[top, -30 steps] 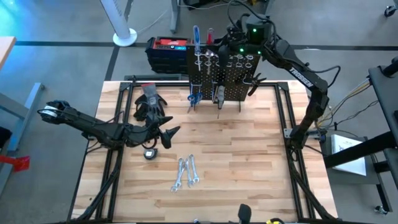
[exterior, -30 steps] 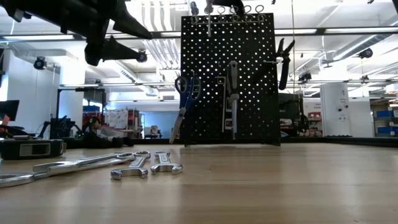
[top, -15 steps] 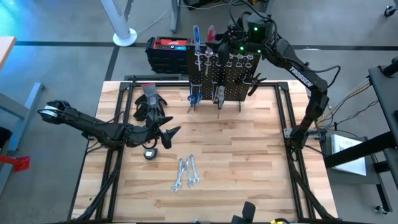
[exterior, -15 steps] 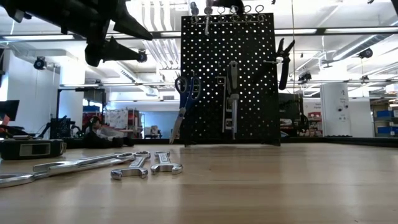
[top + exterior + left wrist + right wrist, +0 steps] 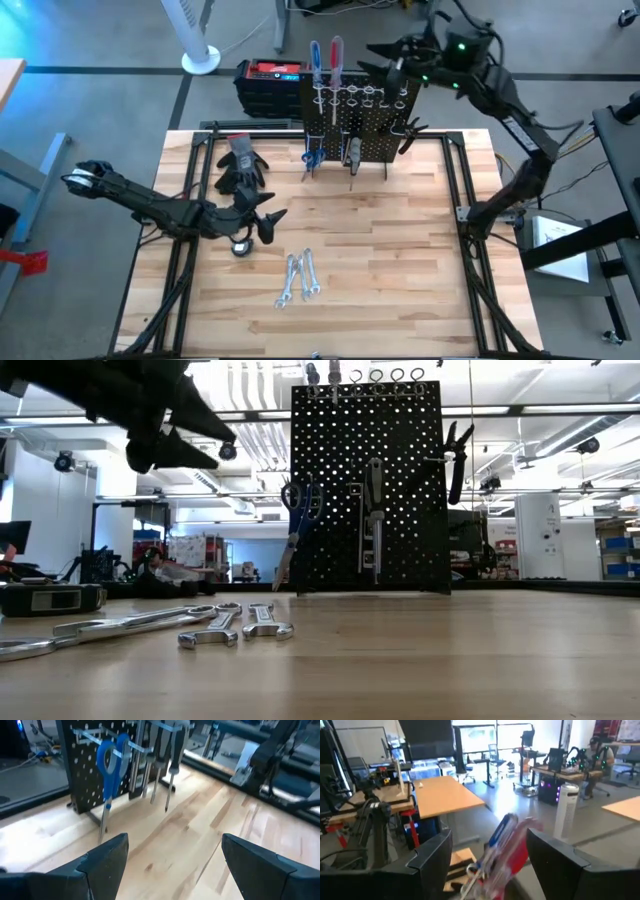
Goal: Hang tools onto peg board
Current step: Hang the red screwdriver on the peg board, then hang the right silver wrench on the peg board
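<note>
The black peg board [image 5: 362, 128] [image 5: 365, 490] stands upright at the table's far edge. A blue-handled screwdriver [image 5: 316, 60] and a red-handled screwdriver [image 5: 336, 55] [image 5: 518, 854] hang by their shafts in the ring hooks on its top. Blue scissors [image 5: 298, 510] [image 5: 111, 760], a silver tool [image 5: 375, 510] and dark pliers [image 5: 458, 455] hang on its pegs. Three silver wrenches [image 5: 298, 277] [image 5: 220, 628] lie flat on the table. My right gripper [image 5: 385, 58] [image 5: 492, 855] is open, level, off the board's top right. My left gripper [image 5: 272, 222] [image 5: 175, 870] hovers open left of centre.
Grey-black gloves [image 5: 240, 165] lie at the far left of the table, and a small dark object [image 5: 240, 246] sits under my left arm. A red-topped black box [image 5: 270, 80] stands behind the board. Bare wood [image 5: 400, 260] fills the right and near parts.
My right gripper has drawn back from the red screwdriver at the board's top, going up and toward the table's right edge; the screwdriver stays hanging in its ring hook. My left gripper has tipped slightly downward in place.
</note>
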